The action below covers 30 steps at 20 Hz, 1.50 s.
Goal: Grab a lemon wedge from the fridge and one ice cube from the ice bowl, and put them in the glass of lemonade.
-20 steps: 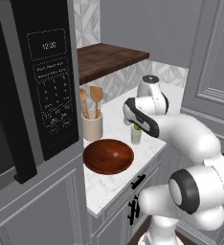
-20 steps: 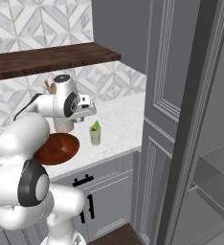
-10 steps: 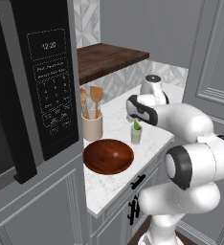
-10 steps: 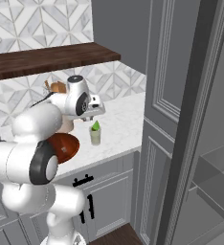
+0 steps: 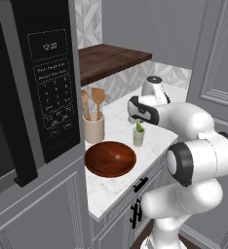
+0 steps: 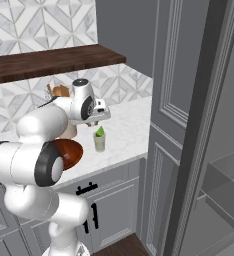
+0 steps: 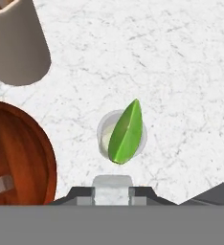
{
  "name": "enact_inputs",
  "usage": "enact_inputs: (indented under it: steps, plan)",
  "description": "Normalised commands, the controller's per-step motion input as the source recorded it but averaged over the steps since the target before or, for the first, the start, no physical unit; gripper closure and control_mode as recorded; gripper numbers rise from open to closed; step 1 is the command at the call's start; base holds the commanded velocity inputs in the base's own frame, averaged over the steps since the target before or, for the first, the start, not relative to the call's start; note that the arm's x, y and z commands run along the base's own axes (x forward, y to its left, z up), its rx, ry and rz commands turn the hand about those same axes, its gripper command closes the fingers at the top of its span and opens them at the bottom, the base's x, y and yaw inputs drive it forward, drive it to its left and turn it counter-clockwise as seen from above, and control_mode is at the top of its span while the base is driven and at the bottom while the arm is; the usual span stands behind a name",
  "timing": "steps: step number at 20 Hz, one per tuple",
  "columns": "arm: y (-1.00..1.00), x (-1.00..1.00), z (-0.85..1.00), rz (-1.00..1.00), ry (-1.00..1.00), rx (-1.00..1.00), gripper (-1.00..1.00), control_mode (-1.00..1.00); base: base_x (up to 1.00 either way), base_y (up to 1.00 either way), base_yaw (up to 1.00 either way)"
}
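One pale translucent ice cube (image 7: 112, 188) sits pinched in my gripper (image 7: 112, 191) above the small clear glass of lemonade (image 7: 122, 135); releasing off-centre, I risk it bouncing off the green lemon wedge (image 7: 125, 132).

You get flat, even rendered light with no clear source. The white marble bench (image 7: 171, 62) is bright but free of glare. Only soft shading lies under the wooden shelf (image 5: 111, 58), and the microwave (image 5: 43, 92) face stays dim. Edges look slightly jagged and coarse; nothing is blurred, and straight lines stay straight at the borders.
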Motion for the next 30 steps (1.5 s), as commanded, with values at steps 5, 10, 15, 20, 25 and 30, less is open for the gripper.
enact_inputs:
  steps: [5, 10, 15, 20, 25, 30]
  plan:
    - [0.04, 0.00, -0.04, 0.00, 0.00, 0.00, 1.00, -1.00, 0.00, 0.00, 0.00]
    - [0.01, 0.01, -0.01, 0.00, 0.00, 0.00, 1.00, -1.00, 0.00, 0.00, 0.00]
    - [0.00, 0.39, 0.00, 0.00, 0.00, 0.00, 1.00, -1.00, 0.00, 0.00, 0.00]
    - [0.00, 0.28, 0.01, 0.01, 0.02, 0.00, 1.00, -1.00, 0.00, 0.00, 0.00]
    - [0.00, 0.00, -0.06, 0.00, 0.23, 0.00, 1.00, -1.00, 0.00, 0.00, 0.00]
    - [0.00, 0.01, 0.01, 0.00, 0.19, 0.00, 1.00, -1.00, 0.00, 0.00, 0.00]
